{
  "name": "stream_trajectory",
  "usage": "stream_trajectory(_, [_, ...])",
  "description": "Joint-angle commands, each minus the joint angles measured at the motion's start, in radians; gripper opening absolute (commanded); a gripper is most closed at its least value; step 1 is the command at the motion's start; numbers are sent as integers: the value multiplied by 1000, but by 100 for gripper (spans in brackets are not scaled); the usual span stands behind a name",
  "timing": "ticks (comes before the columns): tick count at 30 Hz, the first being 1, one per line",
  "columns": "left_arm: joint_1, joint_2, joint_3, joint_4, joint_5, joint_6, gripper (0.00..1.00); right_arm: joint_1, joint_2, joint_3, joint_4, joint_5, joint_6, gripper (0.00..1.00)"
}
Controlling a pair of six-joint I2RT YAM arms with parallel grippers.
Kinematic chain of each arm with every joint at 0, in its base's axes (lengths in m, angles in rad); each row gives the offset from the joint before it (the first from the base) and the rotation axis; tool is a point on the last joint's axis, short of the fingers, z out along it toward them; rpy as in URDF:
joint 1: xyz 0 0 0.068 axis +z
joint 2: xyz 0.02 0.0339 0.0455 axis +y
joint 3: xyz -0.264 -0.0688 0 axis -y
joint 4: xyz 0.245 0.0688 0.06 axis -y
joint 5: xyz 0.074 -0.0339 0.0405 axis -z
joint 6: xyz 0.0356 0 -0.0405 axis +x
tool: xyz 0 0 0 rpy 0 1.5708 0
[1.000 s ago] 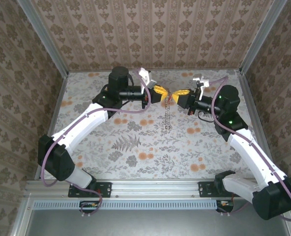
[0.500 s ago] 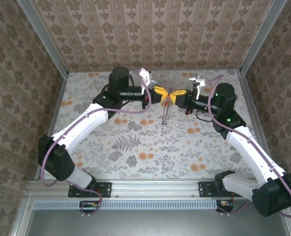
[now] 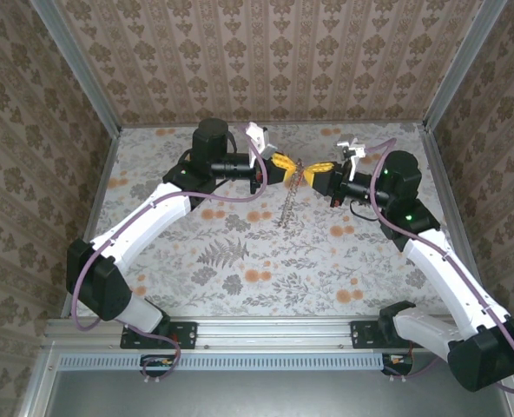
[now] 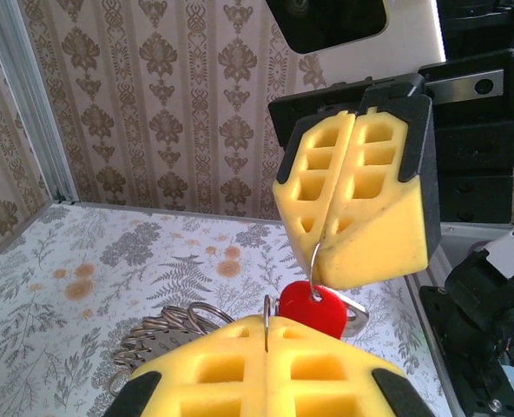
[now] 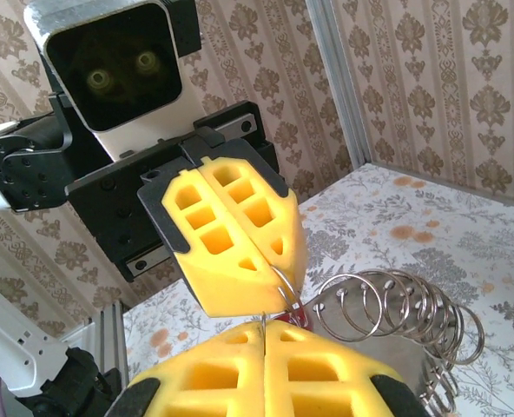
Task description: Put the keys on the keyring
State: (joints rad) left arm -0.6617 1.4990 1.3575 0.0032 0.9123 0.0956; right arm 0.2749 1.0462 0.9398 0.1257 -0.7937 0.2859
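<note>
The keyring (image 3: 286, 204) has swung leftward, dangling with the red key (image 4: 313, 308) between the left claw (image 3: 287, 164) and right claw (image 3: 316, 167), both clamped on the keyring.

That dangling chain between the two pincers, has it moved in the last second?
Yes. The chain hung straight down before; now its lower end has swung left, toward the fern print, while its top stays in place.

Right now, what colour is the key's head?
Key head: bright red; left wrist view shows best.
</note>
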Motion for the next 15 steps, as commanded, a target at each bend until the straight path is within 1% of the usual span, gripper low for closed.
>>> stream_trajectory(1, [-7,-40,37,-2,5,33,0,-2,15,21,-12,-26,-22,0])
stream_trajectory(15, [-8,-25,43,3,19,31,0,8,54,50,13,-31,-15,0])
